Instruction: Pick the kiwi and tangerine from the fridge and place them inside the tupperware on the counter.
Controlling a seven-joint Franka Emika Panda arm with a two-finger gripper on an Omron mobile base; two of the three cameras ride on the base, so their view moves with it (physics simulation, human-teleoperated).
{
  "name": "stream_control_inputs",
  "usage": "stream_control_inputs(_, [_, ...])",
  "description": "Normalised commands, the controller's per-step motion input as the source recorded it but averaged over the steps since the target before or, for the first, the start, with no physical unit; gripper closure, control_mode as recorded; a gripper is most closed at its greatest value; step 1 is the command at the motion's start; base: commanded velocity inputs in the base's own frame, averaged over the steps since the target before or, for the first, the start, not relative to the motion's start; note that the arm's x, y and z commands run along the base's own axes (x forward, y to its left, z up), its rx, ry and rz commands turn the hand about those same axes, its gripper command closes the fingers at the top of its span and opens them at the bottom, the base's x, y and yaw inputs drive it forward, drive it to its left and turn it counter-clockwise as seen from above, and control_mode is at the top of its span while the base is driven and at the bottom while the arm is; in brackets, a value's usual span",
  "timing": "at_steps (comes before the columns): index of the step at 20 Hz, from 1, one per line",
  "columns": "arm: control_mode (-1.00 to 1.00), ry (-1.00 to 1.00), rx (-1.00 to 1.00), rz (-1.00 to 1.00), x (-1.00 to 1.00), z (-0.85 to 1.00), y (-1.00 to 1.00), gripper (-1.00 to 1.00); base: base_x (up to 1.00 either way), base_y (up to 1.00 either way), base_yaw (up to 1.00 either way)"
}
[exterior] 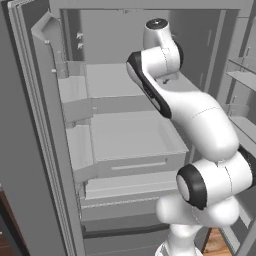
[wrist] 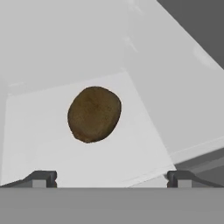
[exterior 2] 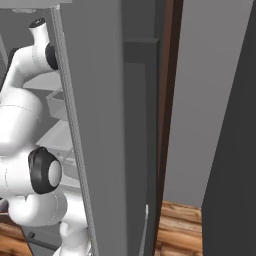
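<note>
The kiwi (wrist: 94,113), dark brown and roundish, lies in a pale grey drawer of the fridge (exterior: 132,135) near the drawer's back corner. My gripper (wrist: 111,178) is open and points at it from a short way off. One dark fingertip (wrist: 42,177) stands at each side below the fruit, with nothing between them. In the left base view the arm reaches into the open fridge toward the drawer, and its own links hide the hand. The tangerine, the tupperware and the counter are out of view.
Door racks (exterior: 75,97) line the fridge's left side, and more shelves (exterior: 240,70) sit at the right. Drawers (exterior: 127,185) lie below the shelves. A tall grey door panel (exterior 2: 100,125) stands close to the arm's right. Wooden floor (exterior 2: 177,225) shows beyond.
</note>
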Motion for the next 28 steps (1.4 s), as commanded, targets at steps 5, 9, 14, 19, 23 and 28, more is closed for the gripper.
stream_control_inputs(5, [-1.00, 0.00, 0.00, 0.00, 0.26, -0.03, -0.02, -1.00, 0.00, 0.00, 0.00])
stream_control_inputs(9, [-1.00, 0.00, 0.00, 0.00, 0.23, -0.11, 0.00, -1.00, 0.00, 0.00, 0.00])
stream_control_inputs(14, [-1.00, 0.03, 0.00, 0.00, 0.12, -0.21, 0.00, -1.00, 0.00, 0.00, 0.00])
stream_control_inputs(19, [-1.00, 0.01, 0.00, 0.00, 0.14, -0.16, 0.00, -1.00, 0.00, 0.00, 0.00])
stream_control_inputs(23, [-1.00, 0.00, 0.00, 0.00, 0.24, -0.07, -0.02, -1.00, 0.00, 0.00, 0.00])
stream_control_inputs(28, [-1.00, 0.00, 0.00, 0.00, 0.25, -0.06, -0.02, -1.00, 0.00, 0.00, 0.00])
